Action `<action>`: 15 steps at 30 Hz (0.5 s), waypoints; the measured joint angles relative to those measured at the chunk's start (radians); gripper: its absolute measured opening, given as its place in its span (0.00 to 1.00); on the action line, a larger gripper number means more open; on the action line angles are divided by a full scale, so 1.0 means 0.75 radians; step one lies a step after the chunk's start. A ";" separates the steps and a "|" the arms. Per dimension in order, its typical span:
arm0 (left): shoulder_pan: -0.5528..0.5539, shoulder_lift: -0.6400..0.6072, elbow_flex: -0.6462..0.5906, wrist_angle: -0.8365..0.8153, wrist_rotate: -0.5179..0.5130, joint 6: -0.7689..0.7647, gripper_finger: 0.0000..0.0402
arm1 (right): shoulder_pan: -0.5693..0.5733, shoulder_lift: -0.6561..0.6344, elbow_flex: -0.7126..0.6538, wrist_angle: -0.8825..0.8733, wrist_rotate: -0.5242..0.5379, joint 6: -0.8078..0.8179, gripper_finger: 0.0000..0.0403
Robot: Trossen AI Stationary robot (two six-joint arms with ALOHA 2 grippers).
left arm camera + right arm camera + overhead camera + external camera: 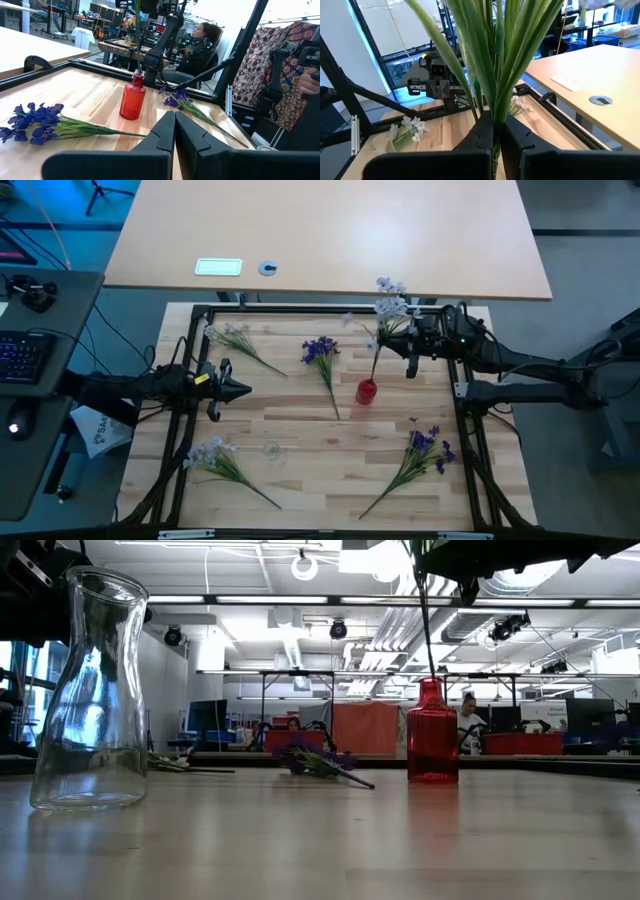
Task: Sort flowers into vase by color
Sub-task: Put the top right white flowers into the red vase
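My right gripper (400, 340) is over the table's far right part, shut on a pale white-bluish flower (390, 307). That flower's stem (424, 625) runs down to the mouth of a small red vase (366, 391). My left gripper (238, 390) is shut and touches nothing near the table's left side. A clear glass vase (88, 690) stands upright on the near part of the table. Two pale flowers (236, 340) (216, 456) and two purple flowers (321, 356) (425, 450) lie flat on the wood. My right gripper pinches the pale flower's green leafy stem (495, 100) between its two fingers, roughly level from the table's right side and across the stem. The flower stands nearly upright, blossoms above the fingers. Its lower end (431, 675) reaches the red vase's mouth; how deep cannot be seen.
A black frame (300, 308) borders the wooden table. Bare wood lies between the vases and the lying flowers. A second pale table (330, 240) stands beyond the far edge. People sit in the room behind (200, 42).
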 joint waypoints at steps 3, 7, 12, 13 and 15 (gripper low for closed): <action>0.000 0.000 0.000 0.000 0.000 0.000 0.00 | 0.000 -0.001 0.001 0.003 0.000 0.001 0.00; 0.000 0.000 0.000 0.000 0.000 0.000 0.00 | 0.000 0.004 0.001 0.003 0.001 -0.001 0.00; 0.000 0.000 0.000 0.000 0.000 0.000 0.00 | 0.010 0.014 0.001 -0.032 0.002 0.009 0.02; 0.000 0.000 0.000 0.001 0.000 0.000 0.00 | 0.012 0.019 0.001 -0.039 0.002 0.008 0.03; 0.000 0.000 0.000 0.000 0.000 0.000 0.00 | 0.021 0.021 0.001 -0.056 0.002 0.009 0.05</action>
